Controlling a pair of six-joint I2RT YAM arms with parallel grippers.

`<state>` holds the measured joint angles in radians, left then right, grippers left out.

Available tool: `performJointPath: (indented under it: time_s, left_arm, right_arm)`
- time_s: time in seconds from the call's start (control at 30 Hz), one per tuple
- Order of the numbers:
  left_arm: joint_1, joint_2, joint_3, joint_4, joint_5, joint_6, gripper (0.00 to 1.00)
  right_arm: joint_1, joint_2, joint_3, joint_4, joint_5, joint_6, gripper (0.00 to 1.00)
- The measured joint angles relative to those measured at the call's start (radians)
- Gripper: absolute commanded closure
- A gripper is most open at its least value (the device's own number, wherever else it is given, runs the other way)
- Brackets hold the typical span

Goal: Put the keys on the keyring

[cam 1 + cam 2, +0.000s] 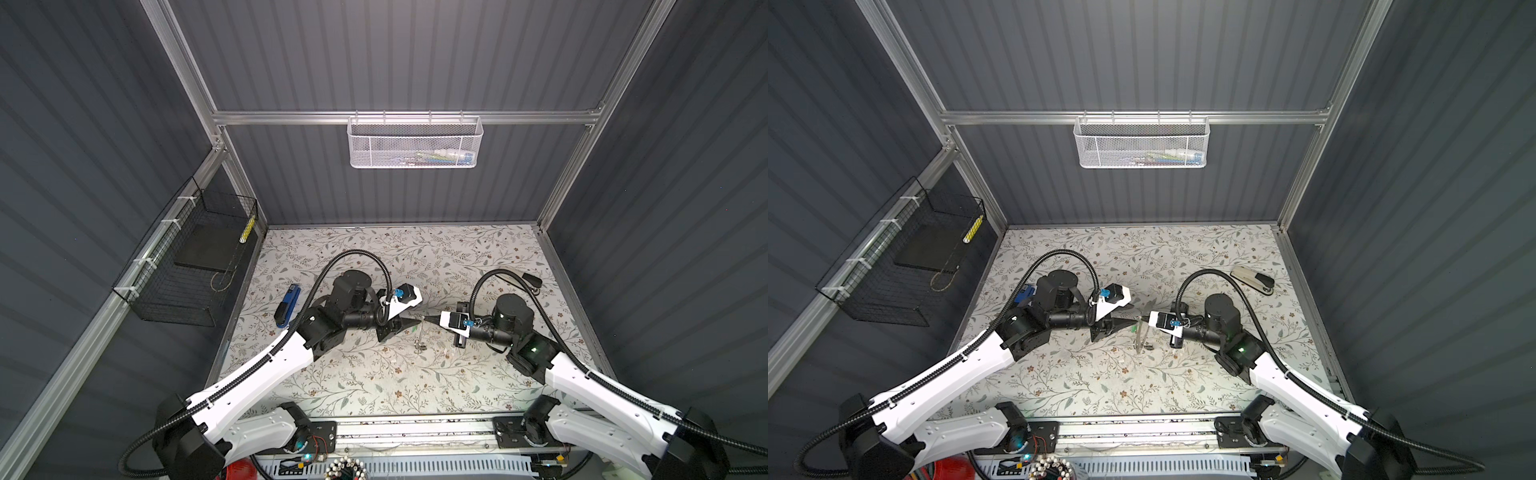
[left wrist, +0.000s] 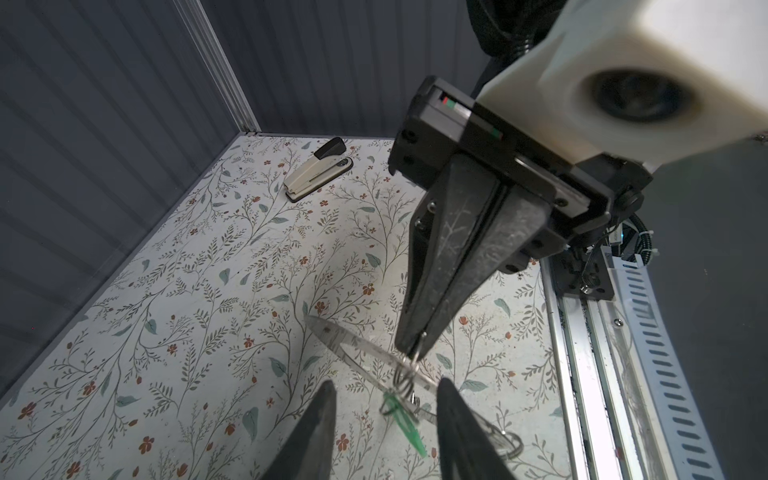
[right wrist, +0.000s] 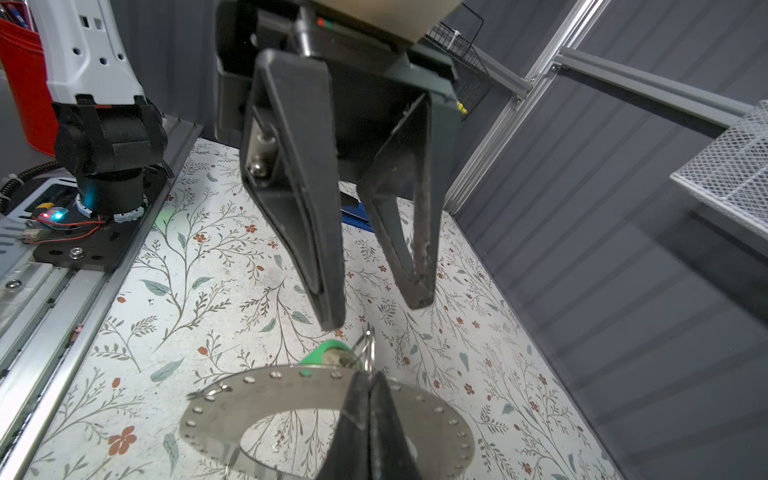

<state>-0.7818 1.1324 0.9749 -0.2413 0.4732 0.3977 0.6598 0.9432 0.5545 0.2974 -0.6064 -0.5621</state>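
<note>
1. Keyring (image 1: 420, 334) hangs above the middle of the bench (image 1: 374, 374), edge-on in both top views. Its upper rim is clenched in the right claw (image 1: 427, 319). The left claw (image 1: 417, 322) points at it from the opposite side, tip just beside that same rim. The green tag (image 1: 1133, 329) shows on the left claw's side of the disc.

2. Left wrist view: the left claw's fingers (image 2: 324, 419) stand apart, released and holding nothing. The green tag (image 2: 405, 424) dangles just ahead of the gap between them. Its long axis runs down and away from the disc, and it hangs from small wire rings (image 2: 405, 380) under the right claw's pinched tip.

3. Right wrist view: the right claw (image 3: 368, 386) is closed on the near rim of the flat keyring (image 3: 232, 415). The tag (image 3: 324, 349) sits beyond that rim, close under the left claw (image 3: 376, 311).

4. Judgement: the left claw is free and nearer, so the tag looks like its job. It would need to close across the tag's flat faces.
</note>
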Motion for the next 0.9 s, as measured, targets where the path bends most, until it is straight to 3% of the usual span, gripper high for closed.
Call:
performJointPath:
  time_s: [0.23,0.47,0.57,0.6,0.8,0.9]
  left_arm:
    - [0.000,0.007,0.000,0.003,0.033,0.024,0.78]
    - [0.000,0.015,0.002,0.002,0.063,0.038,0.86]
    - [0.000,0.029,0.007,-0.003,0.074,0.043,0.96]
    - [0.000,0.032,0.010,-0.006,0.076,0.050,1.00]
    - [0.003,0.051,0.046,-0.060,0.061,0.068,1.00]
    - [0.003,0.082,0.109,-0.128,0.017,0.074,1.00]
  right_arm:
    - [0.000,-0.002,0.003,0.008,-0.027,0.021,1.00]
    - [0.000,-0.002,0.016,0.016,-0.050,0.032,1.00]
    - [-0.005,0.000,0.016,0.017,-0.048,0.039,1.00]
    - [-0.007,0.000,0.016,0.017,-0.048,0.041,0.98]
    - [-0.008,0.001,0.017,0.029,-0.010,0.052,0.64]
    - [-0.006,-0.016,0.016,0.017,0.045,0.039,0.60]
